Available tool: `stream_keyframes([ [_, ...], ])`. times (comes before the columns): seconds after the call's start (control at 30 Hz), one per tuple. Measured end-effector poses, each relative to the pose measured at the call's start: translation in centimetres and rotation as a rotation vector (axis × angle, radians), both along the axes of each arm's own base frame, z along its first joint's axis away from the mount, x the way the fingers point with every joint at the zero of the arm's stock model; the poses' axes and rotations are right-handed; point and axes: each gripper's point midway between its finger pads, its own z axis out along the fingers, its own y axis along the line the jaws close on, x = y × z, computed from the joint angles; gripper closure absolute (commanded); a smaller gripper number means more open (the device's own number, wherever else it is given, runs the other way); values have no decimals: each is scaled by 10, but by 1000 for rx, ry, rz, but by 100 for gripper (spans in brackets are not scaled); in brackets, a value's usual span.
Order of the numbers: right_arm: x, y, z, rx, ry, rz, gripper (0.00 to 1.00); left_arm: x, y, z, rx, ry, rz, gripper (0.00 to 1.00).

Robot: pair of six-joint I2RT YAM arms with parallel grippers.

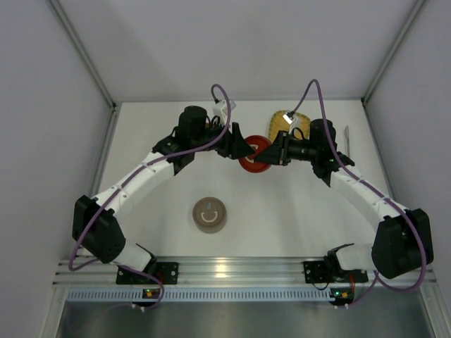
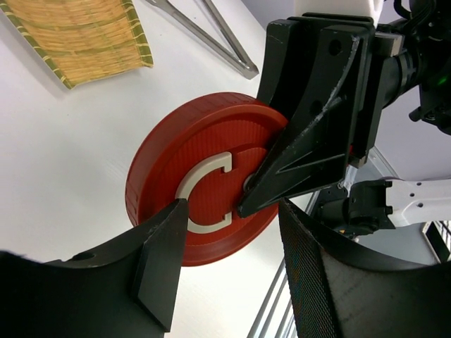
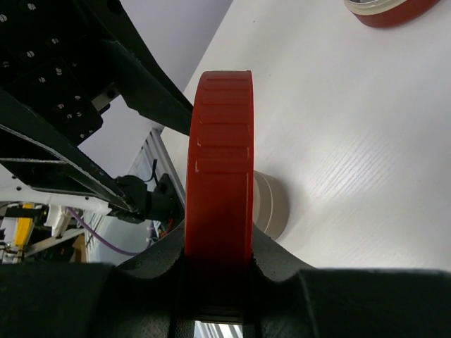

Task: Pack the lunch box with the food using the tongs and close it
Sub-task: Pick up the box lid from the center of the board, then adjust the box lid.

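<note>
Top external view: shows two arms meeting over the middle of the desk, with one red lid caught between them. Just behind the right arm's tip, one yellow tray. Farther out on that arm's right side, one pair of tongs, flat on the desk and untouched. Nearer the bases, well apart from both arm tips, one round beige thing with a smiley face. No food to be made out from up here; hidden or too small to tell.

Left wrist view: looks straight at the lid's flat face, with one white C-shaped handle on it. Held up on its edge by the right gripper, pinching the rim. Left gripper spread wide, a finger on each side of the lid's lower part, seemingly not squeezing. Past the lid, the tongs and tray again.

Right wrist view: sees the lid edge-on, clamped tight between this gripper's two fingers. Far ahead and to the right of it, one red box with a pale rim, sitting on the desk.

Probably hard, stiff and light. Ridged around the rim, so good to hold there; smooth on the face, so likely slippery. As for the tongs, likely thin, springy and slidey: best pinched across both arms near the middle.
</note>
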Motion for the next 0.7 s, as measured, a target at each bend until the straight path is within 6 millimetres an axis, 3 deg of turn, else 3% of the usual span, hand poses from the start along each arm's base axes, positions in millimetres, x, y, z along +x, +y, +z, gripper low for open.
stream_keyframes([
  [0.7, -1, 1, 2, 12, 17, 0, 100, 8, -2, -13, 64, -16, 46, 42],
])
